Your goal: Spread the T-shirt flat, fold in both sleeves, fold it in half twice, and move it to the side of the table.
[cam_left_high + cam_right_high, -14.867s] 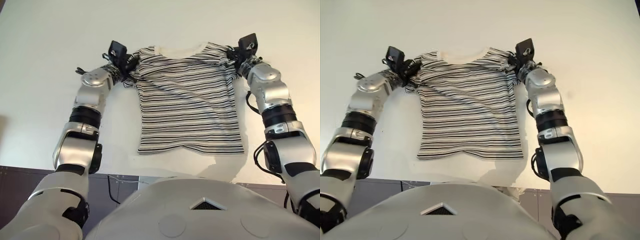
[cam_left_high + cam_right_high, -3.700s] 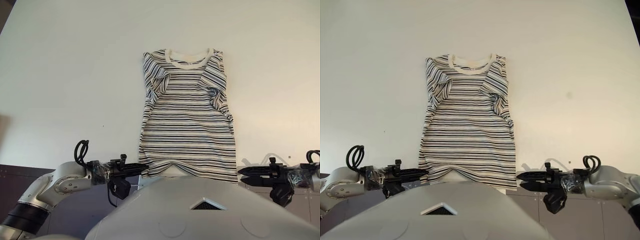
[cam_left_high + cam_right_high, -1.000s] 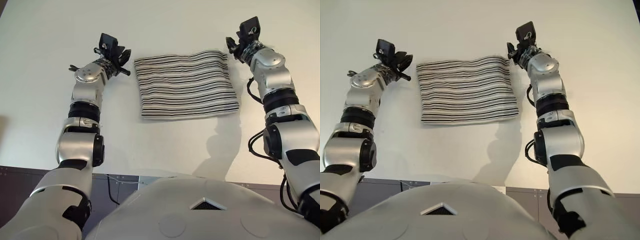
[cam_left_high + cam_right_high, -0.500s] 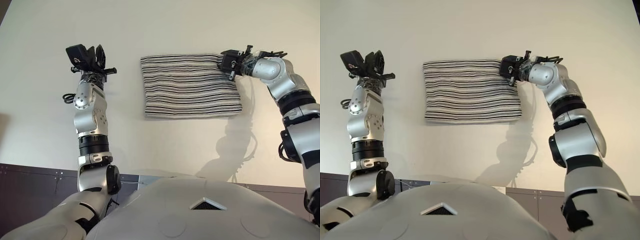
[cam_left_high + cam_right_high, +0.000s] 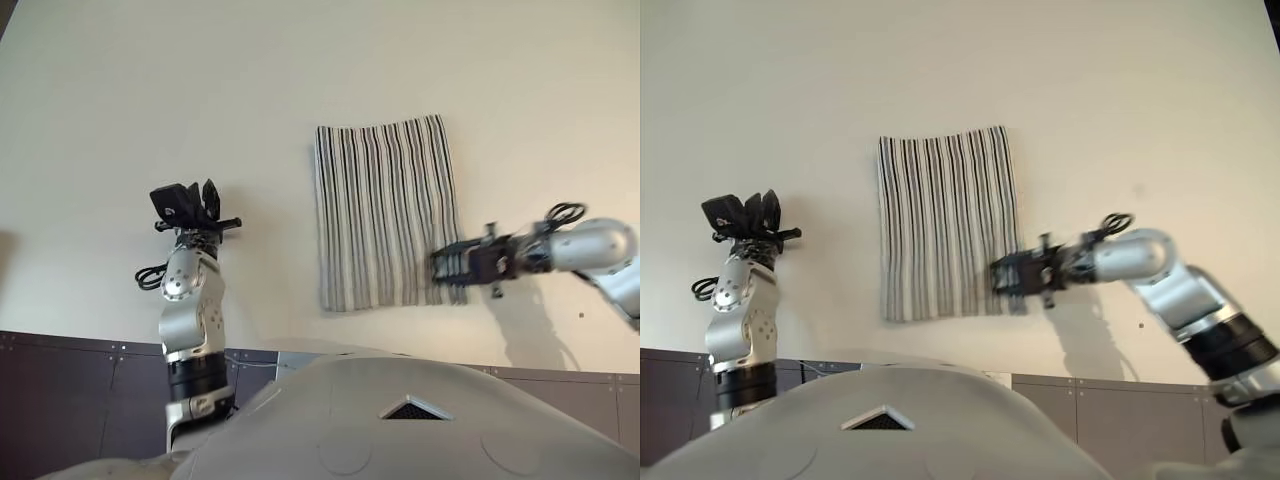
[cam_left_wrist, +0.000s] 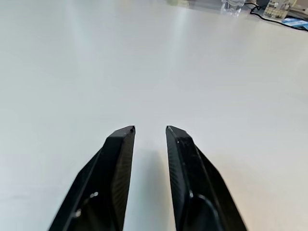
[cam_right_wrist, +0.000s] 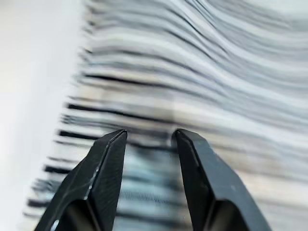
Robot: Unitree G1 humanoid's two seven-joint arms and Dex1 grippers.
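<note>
The T-shirt (image 5: 385,210) lies folded into a tidy upright rectangle on the pale worktop (image 5: 120,100), its stripes running away from the robot. At the shirt's near right corner sits the right end effector (image 5: 442,267), low and pointing in across the hem. Its fingers (image 7: 108,159) are spread, with striped cloth showing in the gap between them, though I cannot tell whether they actually touch the fabric. Well off to the shirt's left, the left end effector (image 5: 209,196) is held up above bare worktop, its fingers slightly parted and gripping nothing.
</note>
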